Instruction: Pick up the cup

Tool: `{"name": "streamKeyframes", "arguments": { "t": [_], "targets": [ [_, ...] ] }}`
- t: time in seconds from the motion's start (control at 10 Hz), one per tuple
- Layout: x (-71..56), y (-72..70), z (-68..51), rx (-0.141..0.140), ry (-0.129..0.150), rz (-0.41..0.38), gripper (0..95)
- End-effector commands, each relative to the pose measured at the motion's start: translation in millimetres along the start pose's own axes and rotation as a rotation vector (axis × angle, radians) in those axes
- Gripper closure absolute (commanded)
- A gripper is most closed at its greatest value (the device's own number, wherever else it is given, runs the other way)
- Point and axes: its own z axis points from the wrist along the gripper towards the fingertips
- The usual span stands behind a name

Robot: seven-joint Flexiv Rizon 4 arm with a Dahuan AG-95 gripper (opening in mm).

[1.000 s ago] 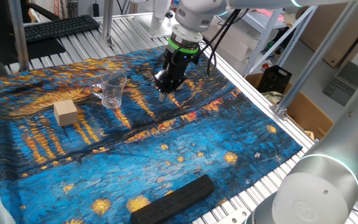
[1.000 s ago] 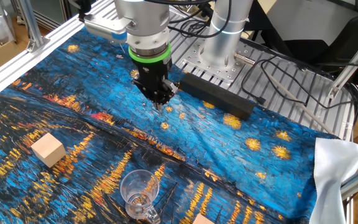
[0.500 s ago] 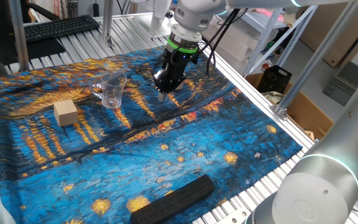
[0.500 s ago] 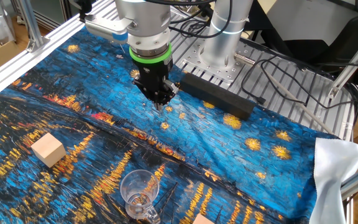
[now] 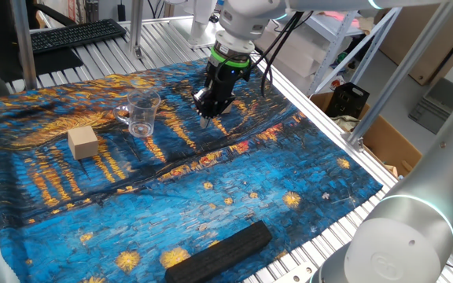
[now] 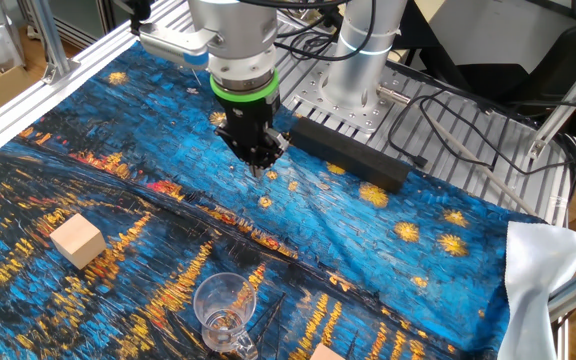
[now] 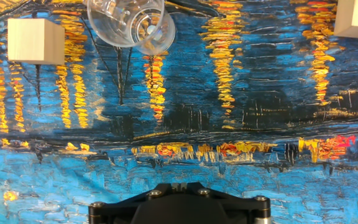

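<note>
1. Cup (image 5: pixel 143 113) stands upright on the painted blue-and-gold cloth (image 5: pixel 211 196), clear, handle toward the left in one fixed view. Also seen in the other fixed view (image 6: pixel 224 310) and at the top edge of the hand view (image 7: pixel 129 23).
2. Gripper (image 5: pixel 205 119) hangs above the cloth, to the side of the cup and well apart from it, tips pointing down; nothing held. The other fixed view shows it too (image 6: pixel 259 170).
3. Pincer state: fingertips look pressed together in both fixed views, so closed on nothing.
4. Wooden cube (image 5: pixel 82 142) sits near the cup, apart from it; nothing lies between gripper and cup but bare cloth.
5. Black bar (image 5: pixel 220 251) lies at the cloth's near edge, well away from the cup.
6. Hand view: second cube (image 7: pixel 356 18) at the top right corner, with the first cube (image 7: pixel 35 40) at left. Fingers are not visible there, only the black gripper body at the bottom.
7. The other fixed view alone shows a white cloth (image 6: pixel 540 280) at the table edge.
</note>
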Motion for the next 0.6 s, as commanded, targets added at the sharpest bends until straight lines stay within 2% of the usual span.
{"name": "streamKeyframes", "arguments": {
  "t": [0.1, 0.4, 0.6],
  "targets": [
    [-0.6, 0.4, 0.1, 0.002, 0.000, 0.002, 95.0],
    [-2.3, 6.0, 2.3, 0.011, -0.014, 0.009, 95.0],
    [-4.9, 17.9, 6.9, 0.063, -0.003, 0.036, 95.0]
  ]
}}
